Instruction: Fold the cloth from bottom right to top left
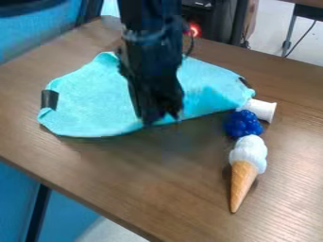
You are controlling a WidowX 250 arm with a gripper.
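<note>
The turquoise cloth (95, 106) lies spread across the upper left and middle of the brown table, with some raised creases on its right part. Black patches mark its left edge and its upper right corner. My gripper (162, 119) hangs down over the cloth's middle, its lower end at the cloth's front edge. The gripper and arm hide the central strip of the cloth, and whether the tip touches the fabric I cannot tell.
At the cloth's right end lies a white cylindrical object (261, 109). A dark blue bumpy toy (242, 124) is just below it, followed by a toy ice cream cone (245, 168). The table's front edge (75, 196) slants from left down to the bottom.
</note>
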